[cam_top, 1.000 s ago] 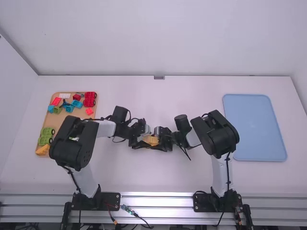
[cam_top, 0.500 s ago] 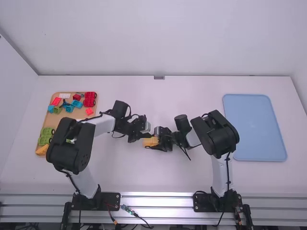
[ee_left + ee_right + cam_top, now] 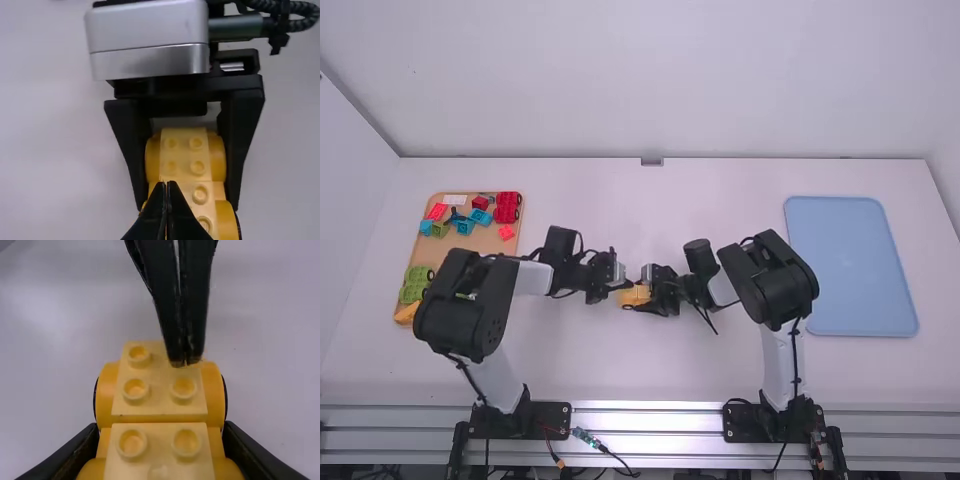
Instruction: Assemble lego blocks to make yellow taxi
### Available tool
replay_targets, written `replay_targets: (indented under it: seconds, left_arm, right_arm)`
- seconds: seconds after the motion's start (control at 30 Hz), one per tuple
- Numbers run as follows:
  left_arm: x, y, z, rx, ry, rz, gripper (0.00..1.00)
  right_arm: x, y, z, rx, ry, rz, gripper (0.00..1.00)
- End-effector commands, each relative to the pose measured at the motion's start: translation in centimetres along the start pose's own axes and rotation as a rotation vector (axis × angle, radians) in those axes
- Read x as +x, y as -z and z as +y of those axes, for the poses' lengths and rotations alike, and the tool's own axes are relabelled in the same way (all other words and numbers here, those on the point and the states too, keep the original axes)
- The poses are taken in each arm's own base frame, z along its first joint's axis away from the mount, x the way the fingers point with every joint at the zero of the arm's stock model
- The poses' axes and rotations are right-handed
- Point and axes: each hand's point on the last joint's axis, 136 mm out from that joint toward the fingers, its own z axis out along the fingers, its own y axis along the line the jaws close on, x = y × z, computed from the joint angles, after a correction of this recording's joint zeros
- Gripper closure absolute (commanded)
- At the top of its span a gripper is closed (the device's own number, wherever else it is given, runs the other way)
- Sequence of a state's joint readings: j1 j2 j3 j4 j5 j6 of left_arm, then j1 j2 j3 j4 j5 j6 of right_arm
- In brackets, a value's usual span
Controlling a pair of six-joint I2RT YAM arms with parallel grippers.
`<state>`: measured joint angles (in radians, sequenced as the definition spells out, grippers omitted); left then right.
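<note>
The yellow toy-car base [image 3: 159, 395] sits between the two arms near the middle of the white table [image 3: 720, 360]; whether it touches the tabletop I cannot tell. It is pale yellow on its studded top and deeper yellow on its rounded side bulges, with dark edges outside the bulges at one end; a straight seam crosses the top between two studded sections, the one farther from the left gripper [image 3: 621, 284] showing four round studs in a two-by-two group.

The right gripper [image 3: 642, 291] grasps the base from both sides; the left gripper is closed on itself, its paired fingertips over the other section, hiding part of its top; whether they touch it I cannot tell.
</note>
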<state>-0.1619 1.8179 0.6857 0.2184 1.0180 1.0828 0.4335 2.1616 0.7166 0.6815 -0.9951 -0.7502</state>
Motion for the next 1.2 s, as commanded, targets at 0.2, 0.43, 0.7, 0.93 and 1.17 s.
replay_targets:
  seconds: [0.2,0.43,0.7,0.93,1.17]
  left_arm:
    - [1.0,-0.2,-1.5,0.025,0.16,-0.001,0.98]
    - [1.7,-0.8,-1.8,0.023,0.159,0.046,0.98]
    - [2.9,-1.5,-2.6,0.057,0.212,0.069,0.98]
    - [5.9,-2.1,-3.8,0.078,0.282,0.155,0.98]
    - [8.8,-2.2,-4.5,0.057,0.348,0.257,0.98]
  right_arm:
    - [1.2,-0.1,0.6,-0.009,-0.048,0.019,0.97]
    - [1.2,-0.1,0.6,-0.008,-0.047,0.019,0.97]
    - [1.1,-0.1,0.5,-0.007,-0.045,0.017,0.97]
    - [1.1,-0.1,0.5,-0.007,-0.044,0.017,0.97]
    - [1.2,0.3,0.2,0.002,-0.051,0.013,0.97]
